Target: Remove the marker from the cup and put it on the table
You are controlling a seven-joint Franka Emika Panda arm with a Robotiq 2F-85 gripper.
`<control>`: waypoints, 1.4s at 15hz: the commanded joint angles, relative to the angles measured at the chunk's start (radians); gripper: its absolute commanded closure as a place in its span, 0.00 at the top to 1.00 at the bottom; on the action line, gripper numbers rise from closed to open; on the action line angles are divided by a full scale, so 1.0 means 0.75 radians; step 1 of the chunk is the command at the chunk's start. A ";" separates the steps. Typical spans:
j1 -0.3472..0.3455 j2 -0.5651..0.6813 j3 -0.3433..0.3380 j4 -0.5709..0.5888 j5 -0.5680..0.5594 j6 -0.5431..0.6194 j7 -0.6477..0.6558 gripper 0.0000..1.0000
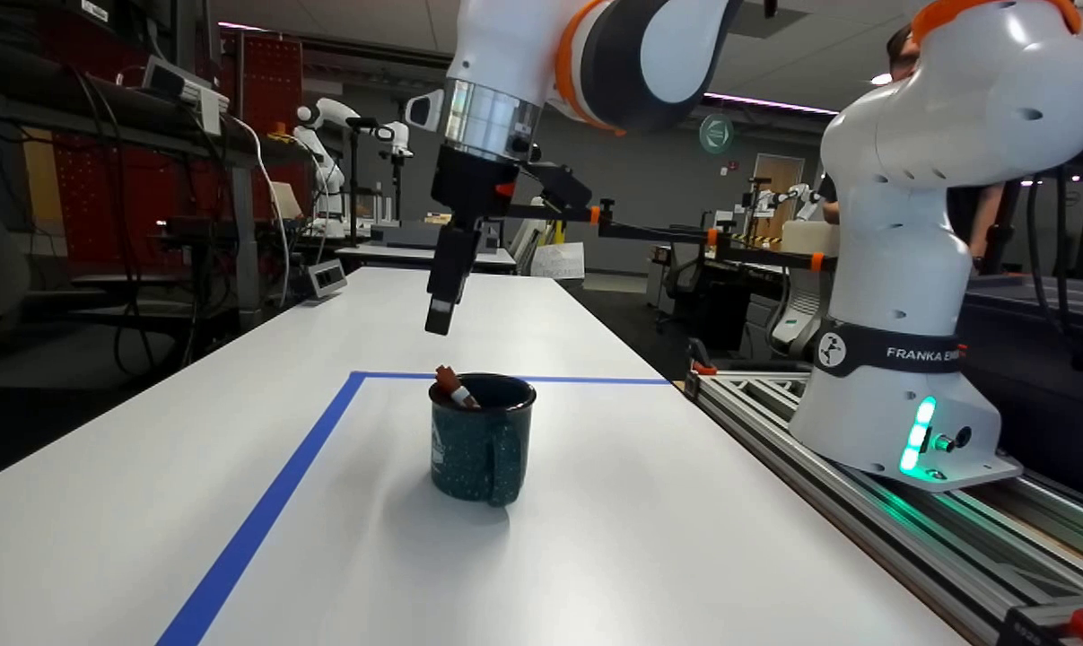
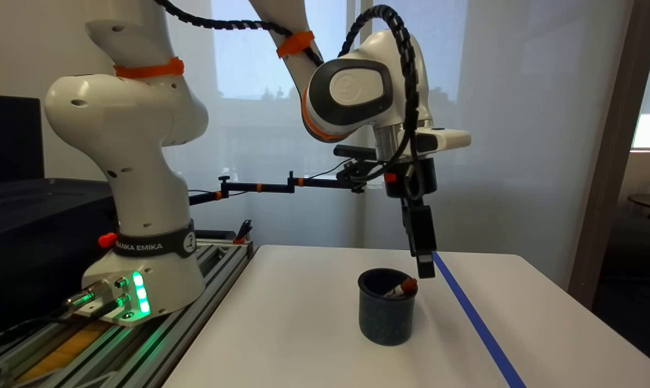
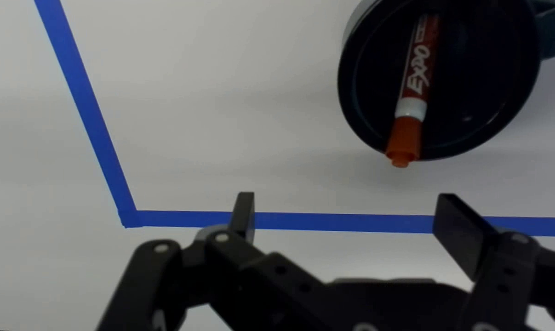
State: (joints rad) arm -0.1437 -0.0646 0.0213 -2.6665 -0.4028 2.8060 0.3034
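The marker (image 2: pixel 401 289) leans inside the cup (image 2: pixel 386 319) near the hand (image 2: pixel 426 268).

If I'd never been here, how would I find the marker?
Find the white table, then the dark, speckled cup near its blue tape. The marker leans inside; its raised orange-red cap and white EXPO lettering stand out against the dark cup.

The arm (image 2: pixel 357 89) stands on a base (image 1: pixel 851 422) just outside one long edge of the counter (image 1: pixel 640 556), a light strip (image 1: pixel 918 435) on the base glowing green; the arm bends across that edge, and the wrist (image 1: pixel 492 117) hangs over the counter, well in from that edge; the gripper (image 3: pixel 346 214) points down with a slight tilt, the fingertips (image 1: pixel 438 321) leaning away from the base and raised above the counter's surface; in the wrist view the two fingers (image 3: pixel 461 234) stand wide apart.
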 commanded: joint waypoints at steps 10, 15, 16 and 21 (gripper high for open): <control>0.143 0.176 0.014 0.129 0.144 -0.045 0.112 1.00; 0.187 0.166 0.001 0.161 0.265 -0.177 0.136 1.00; 0.191 0.165 -0.002 0.165 0.268 -0.194 0.144 1.00; 0.192 0.174 -0.026 0.155 0.270 -0.224 0.190 1.00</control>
State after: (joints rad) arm -0.0160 0.0595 0.0197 -2.5593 -0.2187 2.6687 0.4206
